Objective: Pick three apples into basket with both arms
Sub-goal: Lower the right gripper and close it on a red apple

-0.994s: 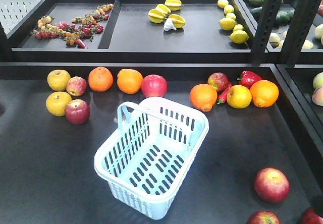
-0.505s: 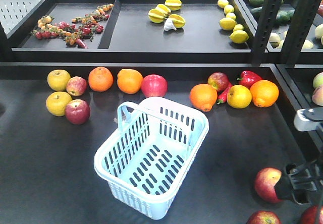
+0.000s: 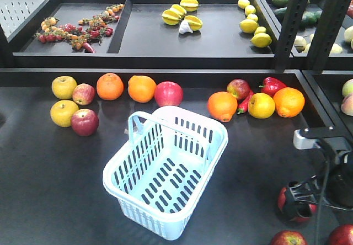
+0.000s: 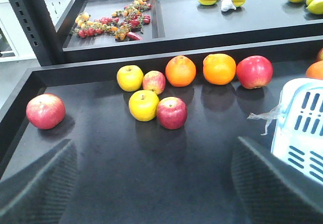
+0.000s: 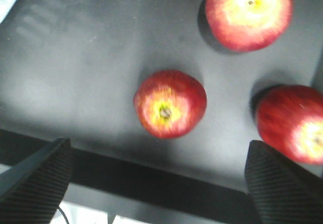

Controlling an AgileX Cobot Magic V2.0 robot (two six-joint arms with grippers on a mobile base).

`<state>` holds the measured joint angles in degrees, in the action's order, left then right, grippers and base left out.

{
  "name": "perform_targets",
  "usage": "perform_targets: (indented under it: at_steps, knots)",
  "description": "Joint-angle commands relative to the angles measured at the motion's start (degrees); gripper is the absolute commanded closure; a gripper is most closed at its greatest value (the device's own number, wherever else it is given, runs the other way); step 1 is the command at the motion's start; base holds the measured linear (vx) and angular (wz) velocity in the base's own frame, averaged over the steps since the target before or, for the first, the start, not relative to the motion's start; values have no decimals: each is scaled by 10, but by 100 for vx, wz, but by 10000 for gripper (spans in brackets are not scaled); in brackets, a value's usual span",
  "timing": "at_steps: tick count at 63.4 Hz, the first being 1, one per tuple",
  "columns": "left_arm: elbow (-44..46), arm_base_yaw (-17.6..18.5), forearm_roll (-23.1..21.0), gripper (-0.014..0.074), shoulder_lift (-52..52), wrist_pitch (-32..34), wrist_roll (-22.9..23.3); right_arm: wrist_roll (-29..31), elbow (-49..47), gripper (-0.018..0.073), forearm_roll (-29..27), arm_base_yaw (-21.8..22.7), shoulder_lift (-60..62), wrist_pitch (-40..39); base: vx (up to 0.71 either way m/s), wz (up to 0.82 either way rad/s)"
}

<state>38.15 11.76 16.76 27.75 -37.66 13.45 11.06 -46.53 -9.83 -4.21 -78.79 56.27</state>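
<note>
Three dark red apples lie at the near right of the table: one (image 3: 302,218) partly covered by my right gripper (image 3: 300,200), another (image 3: 288,238) at the bottom edge, a third (image 3: 342,235) in the corner. In the right wrist view the open gripper (image 5: 159,183) is down among them with nothing between its fingers; the middle apple (image 5: 170,103) is just ahead of the jaws, the others (image 5: 250,13) (image 5: 292,123) to the right. The pale blue basket (image 3: 165,170) stands empty mid-table. My left gripper (image 4: 156,183) is open over bare table, with the basket (image 4: 303,123) at its right.
A row of yellow apples, oranges and red apples (image 3: 142,89) lines the back wall, with an orange (image 3: 222,106) and a red pepper (image 3: 272,85) to the right. A raised shelf (image 3: 165,57) with starfruit and lemons sits behind. A lone red apple (image 4: 45,111) lies far left.
My right arm has come into view from the right edge and moved left and down to the nearest dark red apple. The basket and fruit have not moved.
</note>
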Motion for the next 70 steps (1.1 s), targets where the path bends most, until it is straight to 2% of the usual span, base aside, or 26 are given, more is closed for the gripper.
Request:
perform_targets:
  at_steps: [1,23,70]
  knots:
    - [15,1,7,7,3,35,7,15,-16,-94,-14,1,-16,-19,0,0]
    - [15,1,7,7,3,35,7,15,-16,-92,-12,1,-125,-42,0,0]
    - [15,1,7,7,3,35,7,9,-16,-87,-12,1,-252,-89,0,0]
